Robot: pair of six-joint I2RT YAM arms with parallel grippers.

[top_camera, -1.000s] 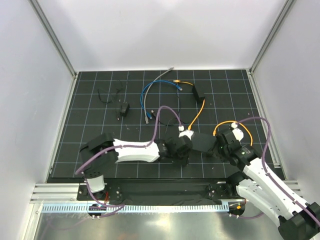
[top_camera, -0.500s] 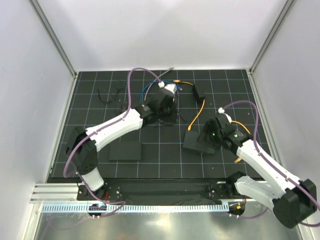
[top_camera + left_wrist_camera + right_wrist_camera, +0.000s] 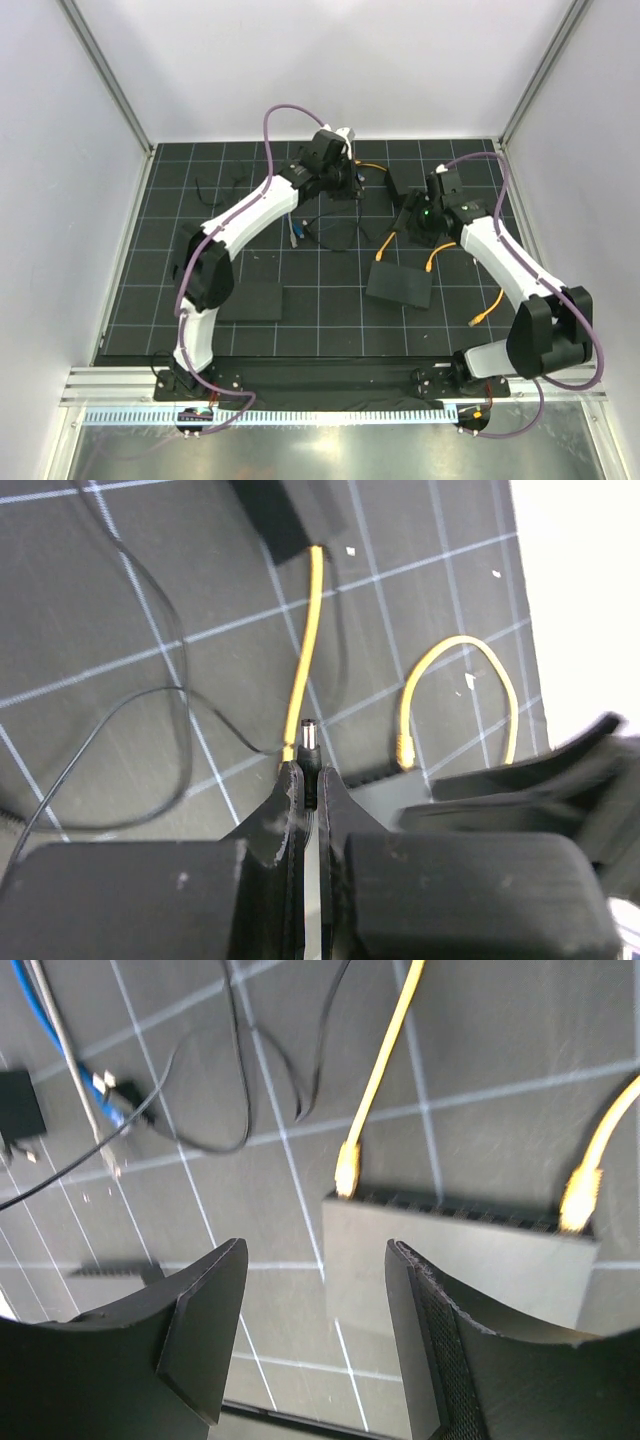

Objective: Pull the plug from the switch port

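My right claw (image 3: 315, 1250) gapes over the switch port (image 3: 352, 1203); the plug (image 3: 345, 1175) sits nose-in, lengthwise along its orange cable (image 3: 385, 1060); left claw (image 3: 308, 777) pinches a barrel connector (image 3: 310, 735).

The white-shelled, black-jointed left arm (image 3: 250, 212) and the matching right arm (image 3: 492, 247) each carry a loose purple cable (image 3: 266, 140). A small green light (image 3: 425, 212) marks the right wrist. The matte black left fingers (image 3: 283, 815) show pale scuffs.
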